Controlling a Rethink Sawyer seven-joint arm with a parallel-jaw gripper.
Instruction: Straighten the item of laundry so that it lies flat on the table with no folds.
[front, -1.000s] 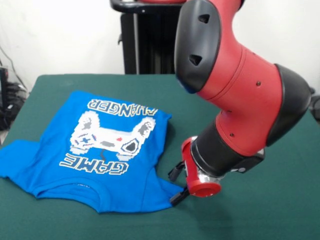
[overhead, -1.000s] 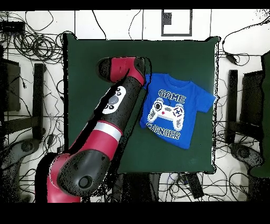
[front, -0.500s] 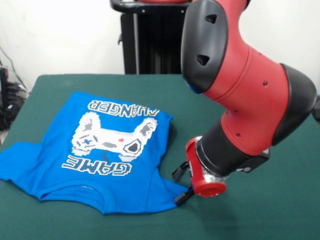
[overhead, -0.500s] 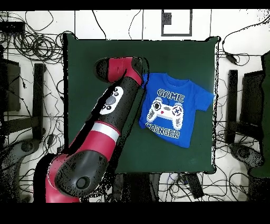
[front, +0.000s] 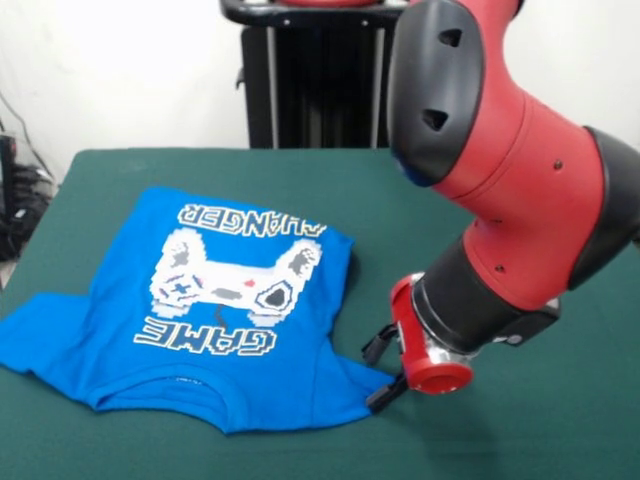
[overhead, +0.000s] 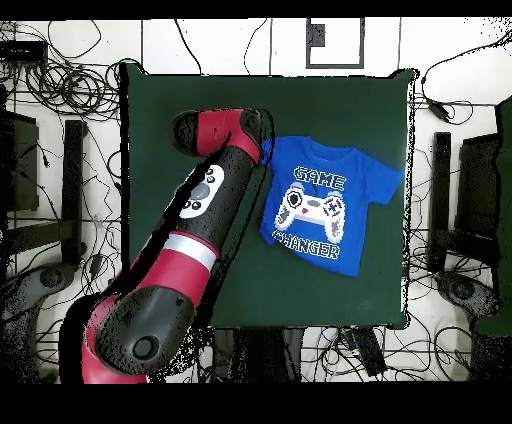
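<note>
The item of laundry (front: 230, 330), a bright blue T-shirt with a game-controller print and "GAME CHANGER" lettering, lies print-up on the left half of the green table (front: 560, 420). Its neckline faces the near edge. One sleeve spreads out to the far left. The other sleeve is drawn into a point at the right, where my gripper (front: 382, 370) is shut on its tip, low over the felt. In the overhead view the T-shirt (overhead: 320, 205) lies right of the table's (overhead: 160, 120) middle. There my arm hides the gripper.
The black pedestal column (front: 310, 70) stands behind the table's far edge. My bulky red arm (front: 510, 200) hangs over the table's right half. Tangled cables (overhead: 60, 90) and dark stands (overhead: 445, 200) surround the table on the floor.
My gripper has slid right in the front view. The whole shirt has been dragged the same way by its sleeve.
</note>
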